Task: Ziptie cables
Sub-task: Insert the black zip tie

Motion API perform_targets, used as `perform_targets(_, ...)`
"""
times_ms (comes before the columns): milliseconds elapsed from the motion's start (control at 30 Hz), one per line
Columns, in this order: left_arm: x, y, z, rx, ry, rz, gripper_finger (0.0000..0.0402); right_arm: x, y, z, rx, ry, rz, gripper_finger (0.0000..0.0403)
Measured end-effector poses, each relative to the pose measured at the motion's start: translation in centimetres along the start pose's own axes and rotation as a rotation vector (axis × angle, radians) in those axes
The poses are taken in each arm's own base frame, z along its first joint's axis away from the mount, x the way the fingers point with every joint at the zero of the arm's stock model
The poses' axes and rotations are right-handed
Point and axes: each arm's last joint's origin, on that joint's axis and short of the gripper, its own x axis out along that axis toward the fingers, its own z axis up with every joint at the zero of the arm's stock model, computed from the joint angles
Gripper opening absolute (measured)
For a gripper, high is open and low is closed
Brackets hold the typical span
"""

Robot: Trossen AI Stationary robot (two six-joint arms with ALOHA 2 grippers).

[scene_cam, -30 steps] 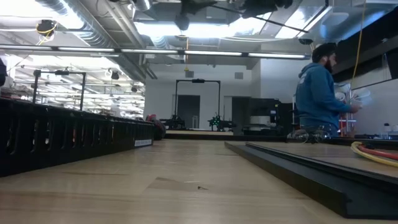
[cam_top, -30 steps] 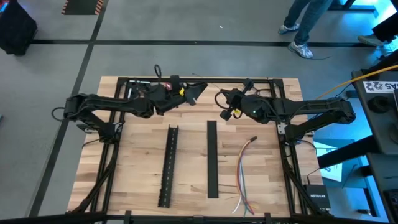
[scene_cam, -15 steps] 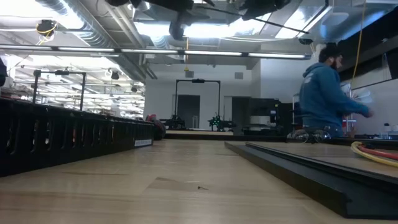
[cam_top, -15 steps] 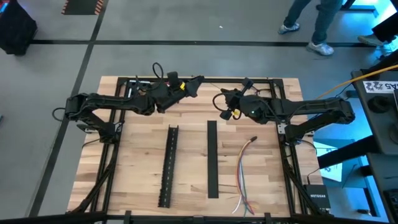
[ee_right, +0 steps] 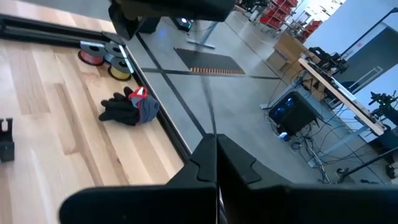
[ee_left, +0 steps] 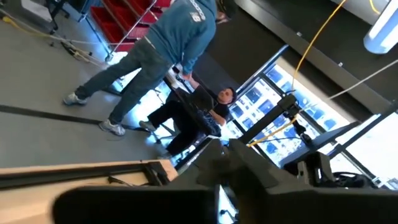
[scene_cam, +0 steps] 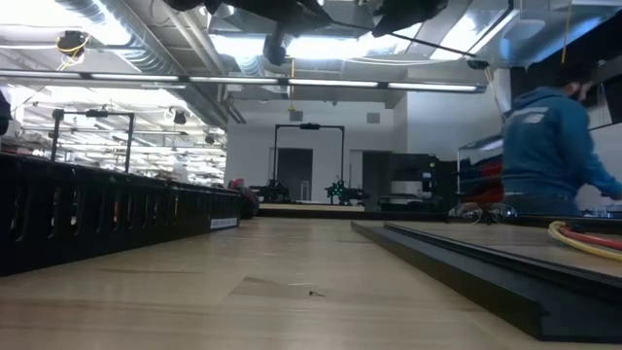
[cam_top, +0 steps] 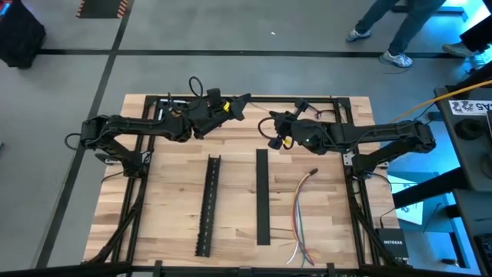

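Hovering left end effector (cam_top: pixel 244 99): closed on a thin zip tie, raised above the counter (cam_top: pixel 169 215), beyond the slotted channel (cam_top: pixel 207 205).
Right end effector (cam_top: pixel 271 142): closed on the same zip tie, near the far end of the flat cover (cam_top: pixel 262 195).
Cables (cam_top: pixel 301 219): on the counter, just right of the flat cover.
Person (scene_cam: pixel 559 151): behind the counter.

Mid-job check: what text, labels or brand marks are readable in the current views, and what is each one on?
"NETGEAR": white letters on the dark box by the table's lower right corner, high view; small, so a likely reading.
White sign at the right edge, high view: black print, too blurred to read.
White strip label on the dark slotted channel, low view: too small to read.
White print on the person's hoodie, left wrist view: illegible.
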Motion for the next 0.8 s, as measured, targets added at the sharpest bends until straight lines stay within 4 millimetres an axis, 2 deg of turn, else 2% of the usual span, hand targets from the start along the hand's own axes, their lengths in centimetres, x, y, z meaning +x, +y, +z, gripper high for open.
perform_targets(233,-0.1,-0.2,0.1,0.120,0.027,-0.042,0.0001,0.0,0.1,0.2,0.042,-0.029,0.061,0.0003)
perform_targets(333,-0.3,-0.5,0.2,0.202,0.062,-0.108,0.0000,-0.7,-0.3,0.4,0.101,-0.053,0.154,0.0017)
perform_targets(633,-2.2,-2.1,2.7,0.377,0.126,-0.311,0.0000,-5.2,-3.8,0.5,0.228,-0.142,0.512,0.0112)
perform_targets(800,-3.2,-2.9,3.9,0.400,0.144,-0.434,0.0000,-7.4,-5.5,-0.3,0.212,-0.141,0.596,0.0136)
